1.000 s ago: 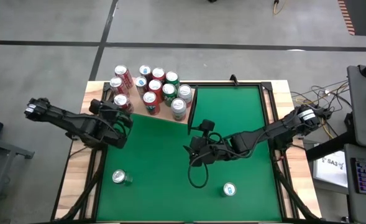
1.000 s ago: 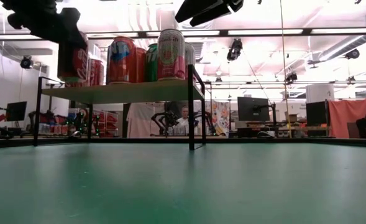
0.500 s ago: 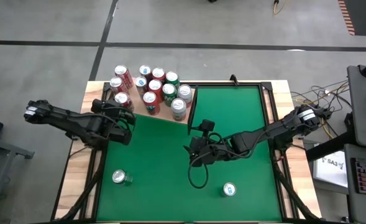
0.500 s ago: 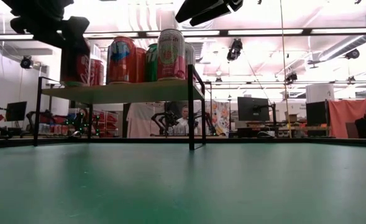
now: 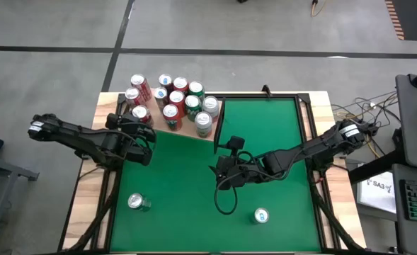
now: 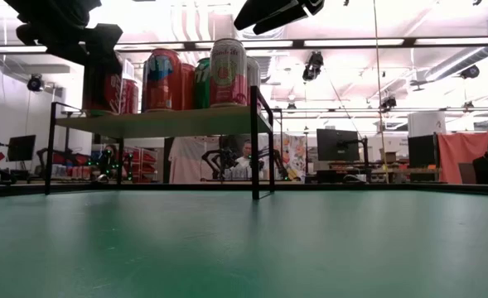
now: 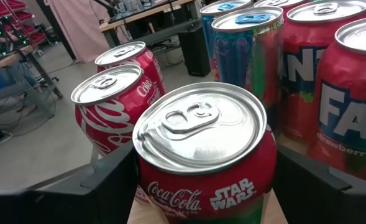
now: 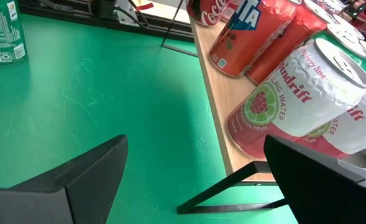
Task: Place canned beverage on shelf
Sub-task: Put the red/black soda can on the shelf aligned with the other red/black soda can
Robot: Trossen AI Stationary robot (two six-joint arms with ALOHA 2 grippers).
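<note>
Left gripper (image 5: 141,136) sits at the shelf's (image 5: 183,127) near edge, its dark fingers (image 7: 102,186) closed on a glossy red Coca-Cola can (image 7: 204,155) with a silver pull-tab lid. That can stands upright on the pale wood-grain board among the other cans (image 5: 180,99). Right gripper (image 5: 222,170) hovers mid-table over green felt (image 5: 265,127), fingers wide apart, holding nothing.

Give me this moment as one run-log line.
left gripper: jaws closed on Coca-Cola can on shelf | right gripper: open, mid-table | two cans on green table
</note>
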